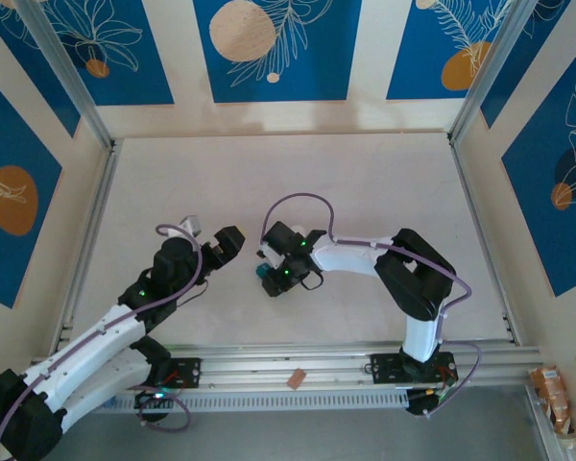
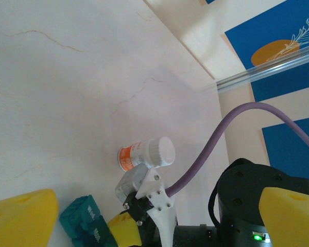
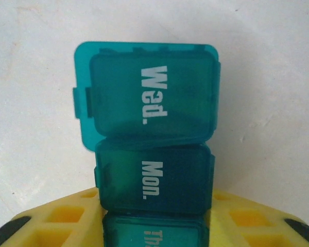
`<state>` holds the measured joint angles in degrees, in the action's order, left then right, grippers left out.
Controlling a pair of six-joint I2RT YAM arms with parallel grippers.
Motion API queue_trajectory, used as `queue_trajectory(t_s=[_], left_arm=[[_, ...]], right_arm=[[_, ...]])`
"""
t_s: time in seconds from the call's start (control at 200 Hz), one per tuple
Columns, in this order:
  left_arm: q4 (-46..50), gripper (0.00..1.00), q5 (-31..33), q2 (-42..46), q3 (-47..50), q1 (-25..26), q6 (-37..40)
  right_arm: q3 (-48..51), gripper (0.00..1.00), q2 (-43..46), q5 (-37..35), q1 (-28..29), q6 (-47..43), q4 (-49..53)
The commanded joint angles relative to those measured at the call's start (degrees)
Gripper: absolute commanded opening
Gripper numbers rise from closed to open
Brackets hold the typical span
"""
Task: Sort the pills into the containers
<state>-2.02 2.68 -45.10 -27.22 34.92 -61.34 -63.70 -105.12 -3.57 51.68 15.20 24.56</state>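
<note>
Trouble comes if the right pincer (image 3: 154, 226), grip too hidden to tell, shoves the green containers (image 3: 152, 110) across the table (image 3: 31, 77); left pincer (image 1: 227, 244) is wide apart.

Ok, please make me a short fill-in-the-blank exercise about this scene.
On the pill organiser, the lid farthest from the right wrist camera reads ____. The lid beside it reads ____. The small bottle has a ____ cap. The left gripper is ____, not shut.
Missing words: Wed.; Mon.; white; open.
</note>
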Motion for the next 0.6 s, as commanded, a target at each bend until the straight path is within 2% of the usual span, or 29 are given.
queue_trajectory(t_s=[0.0,0.065,0.16,0.38,0.595], left_arm=[[0.38,1.00,0.36,0.22,0.52,-0.85,1.26],[-0.05,1.00,-0.07,-0.03,0.56,-0.97,1.23],[-0.43,1.00,-0.65,-0.39,0.46,-1.32,1.40],[-0.79,1.00,-2.31,-1.31,0.11,-2.21,2.07],[-0.44,1.00,-3.94,-2.56,-1.01,-2.96,3.45]], right_arm=[[0.15,0.58,-1.28,-3.43,0.51,0.62,3.78],[0.33,0.64,-0.65,-5.13,0.83,1.68,5.06],[0.93,0.67,0.45,-7.81,1.44,3.61,6.97],[2.64,0.67,2.15,-14.33,1.50,9.57,12.14],[5.37,0.67,5.11,-16.38,-0.95,12.67,13.41]])
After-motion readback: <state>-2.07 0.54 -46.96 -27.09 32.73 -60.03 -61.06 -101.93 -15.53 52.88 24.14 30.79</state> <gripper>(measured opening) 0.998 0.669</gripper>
